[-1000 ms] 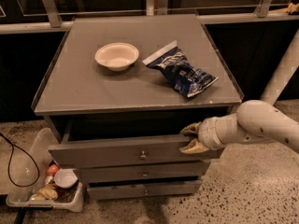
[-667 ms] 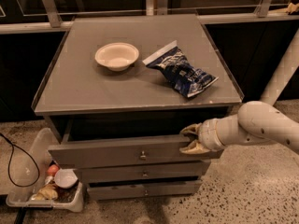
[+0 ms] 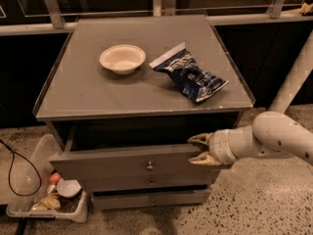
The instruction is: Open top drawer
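Note:
The top drawer point(image 3: 122, 163) is a wide grey flat front with a small round metal knob point(image 3: 149, 166) at its centre. It stands pulled out from the grey cabinet, with a dark gap above it under the cabinet top. My gripper point(image 3: 199, 149) is at the drawer's right end, one finger above the front's top edge and one below, straddling that edge. The white arm point(image 3: 274, 136) reaches in from the right.
A white bowl point(image 3: 122, 58) and a blue chip bag point(image 3: 190, 75) lie on the cabinet top point(image 3: 88, 92). Two narrower drawer fronts point(image 3: 151, 190) sit below. A clear bin of items point(image 3: 51, 195) and a black cable point(image 3: 14, 175) lie on the floor at left.

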Controlling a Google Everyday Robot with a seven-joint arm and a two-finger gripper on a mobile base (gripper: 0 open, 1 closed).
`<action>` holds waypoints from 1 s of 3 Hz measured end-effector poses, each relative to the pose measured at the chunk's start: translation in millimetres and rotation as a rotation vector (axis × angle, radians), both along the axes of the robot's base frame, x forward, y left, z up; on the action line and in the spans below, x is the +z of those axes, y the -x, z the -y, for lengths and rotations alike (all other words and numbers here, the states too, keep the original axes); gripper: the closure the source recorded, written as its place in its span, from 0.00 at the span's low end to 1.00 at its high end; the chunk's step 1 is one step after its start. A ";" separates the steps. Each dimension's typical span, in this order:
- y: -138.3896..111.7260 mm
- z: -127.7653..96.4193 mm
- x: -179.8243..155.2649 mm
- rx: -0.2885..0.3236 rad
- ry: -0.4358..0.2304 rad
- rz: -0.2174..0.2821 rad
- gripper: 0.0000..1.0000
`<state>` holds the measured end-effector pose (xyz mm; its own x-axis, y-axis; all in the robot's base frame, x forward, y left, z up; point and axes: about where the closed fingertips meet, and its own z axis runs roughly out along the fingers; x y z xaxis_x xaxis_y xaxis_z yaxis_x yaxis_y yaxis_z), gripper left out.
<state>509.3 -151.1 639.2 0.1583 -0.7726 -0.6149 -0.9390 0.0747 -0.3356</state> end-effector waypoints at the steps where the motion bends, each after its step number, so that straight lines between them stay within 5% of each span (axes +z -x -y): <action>1: 6.7 1.2 -1.0 0.003 -0.002 0.001 0.88; 2: 6.7 1.2 2.3 0.003 -0.002 0.001 1.00; 3: 16.3 2.6 -1.5 0.002 -0.007 0.002 1.00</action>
<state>493.0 -153.7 637.7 0.1612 -0.7681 -0.6198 -0.9387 0.0746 -0.3366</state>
